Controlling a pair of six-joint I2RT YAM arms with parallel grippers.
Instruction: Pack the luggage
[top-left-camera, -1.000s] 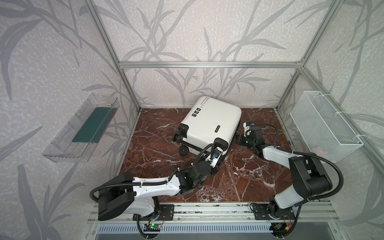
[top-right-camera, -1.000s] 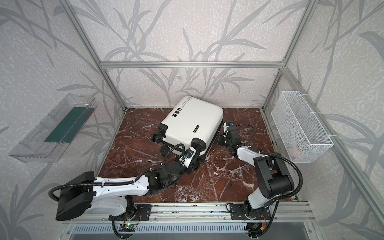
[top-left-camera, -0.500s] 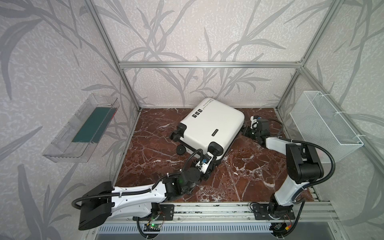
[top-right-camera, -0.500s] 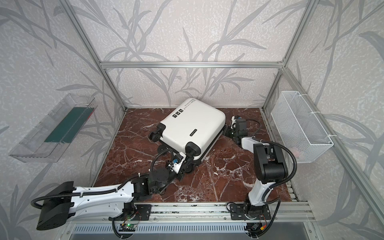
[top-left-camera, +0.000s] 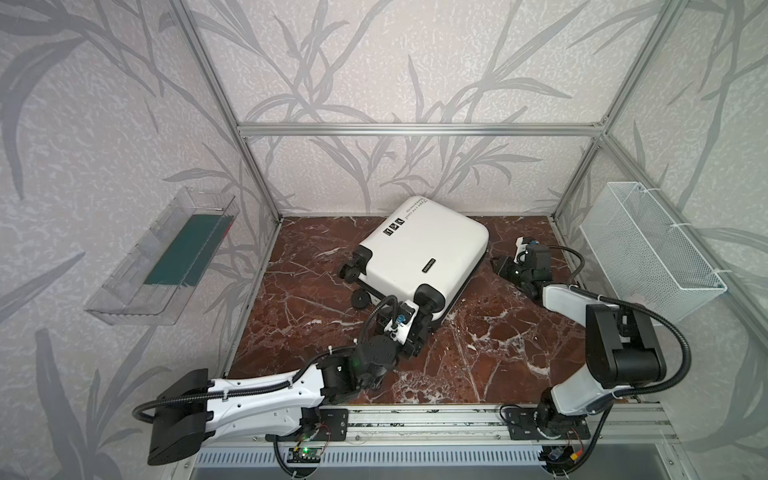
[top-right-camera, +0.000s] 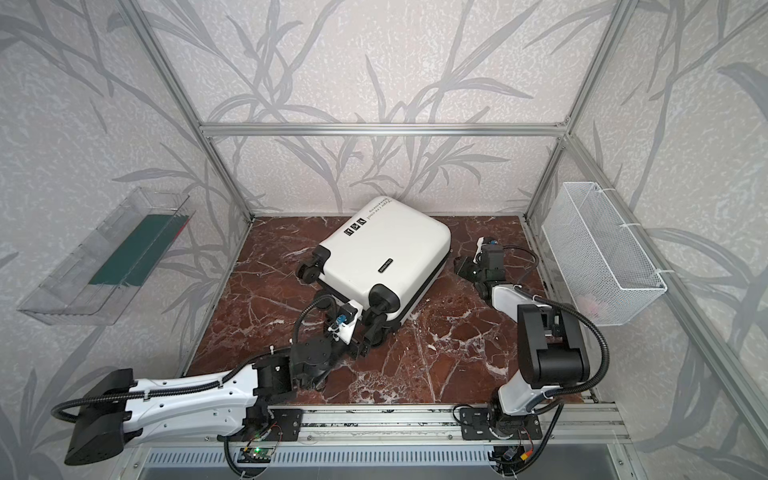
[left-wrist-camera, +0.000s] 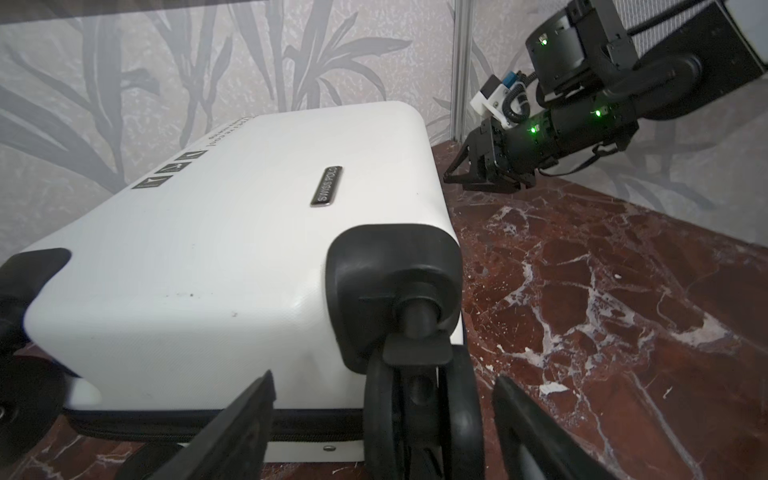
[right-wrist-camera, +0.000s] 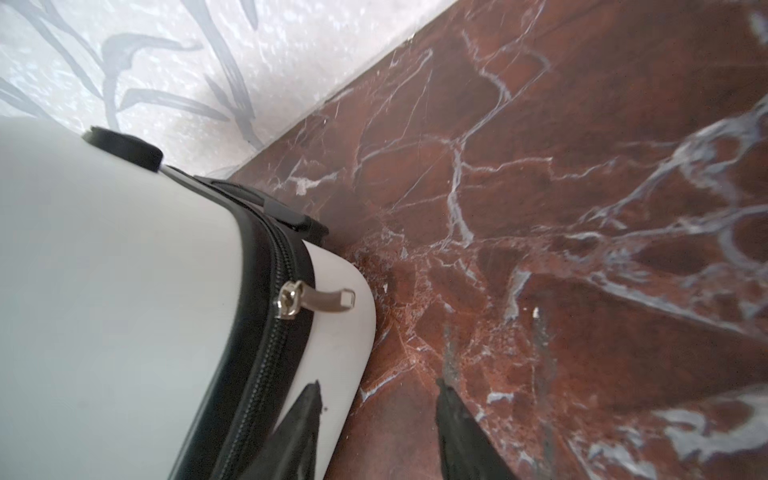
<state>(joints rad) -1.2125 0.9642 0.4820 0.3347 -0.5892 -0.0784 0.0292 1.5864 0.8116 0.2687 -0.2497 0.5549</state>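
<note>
White luggage (top-left-camera: 419, 253): closed, near surface's (top-left-camera: 498, 353) rear edge;
Left gripper (left-wrist-camera: 382, 378): spread astride wheel (left-wrist-camera: 424, 415); advise straight retreat;
Right gripper (right-wrist-camera: 379, 384): spread, empty

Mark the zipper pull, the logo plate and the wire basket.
zipper pull (right-wrist-camera: 324, 300): right wrist view, on its metal tab.
logo plate (left-wrist-camera: 327, 185): left wrist view, on the middle of its lettering.
wire basket (top-left-camera: 648, 266): in a top view, on its mesh side wall.

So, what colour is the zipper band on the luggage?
Black zipper band, silver pull; clearest in the right wrist view.
</note>
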